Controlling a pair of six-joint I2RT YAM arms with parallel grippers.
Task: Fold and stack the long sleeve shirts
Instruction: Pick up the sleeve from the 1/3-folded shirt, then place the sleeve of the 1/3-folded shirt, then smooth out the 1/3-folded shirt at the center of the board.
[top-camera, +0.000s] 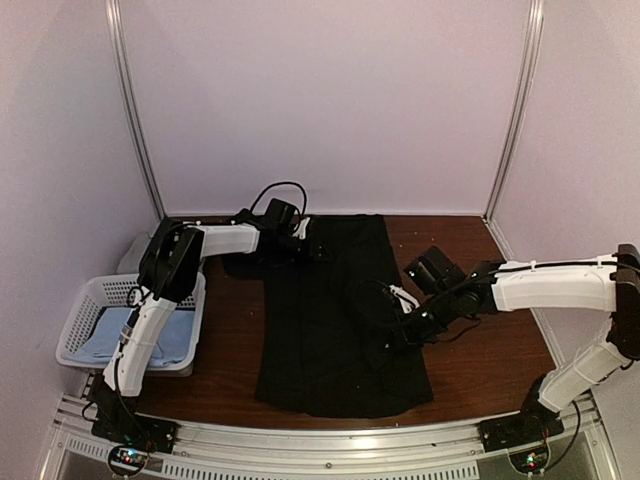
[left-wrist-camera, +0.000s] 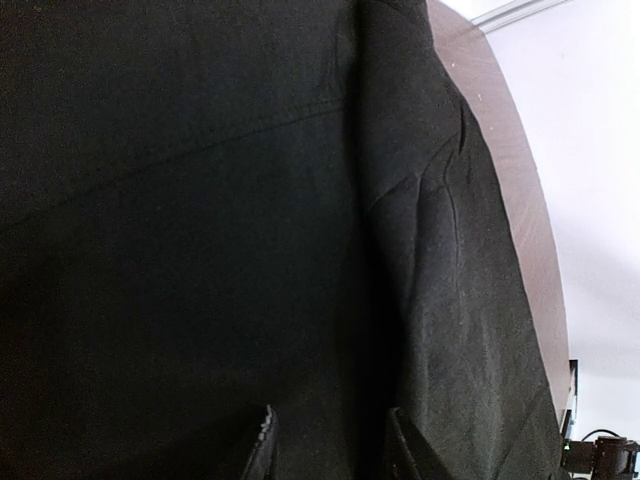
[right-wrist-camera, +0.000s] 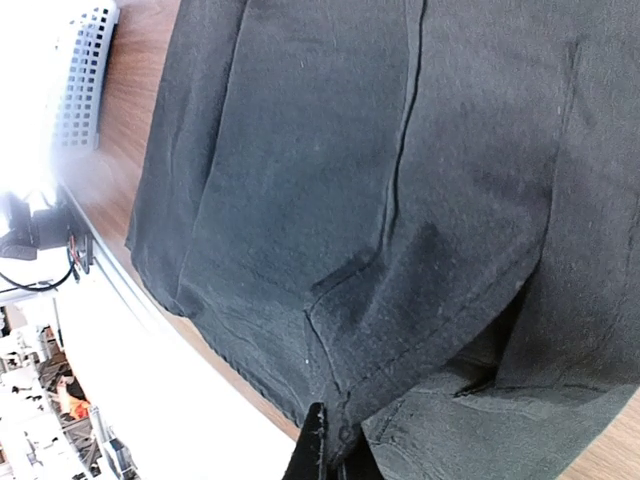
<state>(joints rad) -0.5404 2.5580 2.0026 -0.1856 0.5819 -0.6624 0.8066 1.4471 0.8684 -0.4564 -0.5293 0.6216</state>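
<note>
One black shirt (top-camera: 335, 320) (one blue shirt (top-camera: 160, 342))

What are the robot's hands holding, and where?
The right gripper pinches the black long sleeve shirt at a folded edge. The left gripper is over its far corner; whether it grips cannot be told.

White-shelled arms (top-camera: 230, 238) with black joints, cables (top-camera: 275, 187), left claw (left-wrist-camera: 330, 450) and right claw (right-wrist-camera: 322, 455).

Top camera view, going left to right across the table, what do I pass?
Basket → black shirt → right arm base.
</note>
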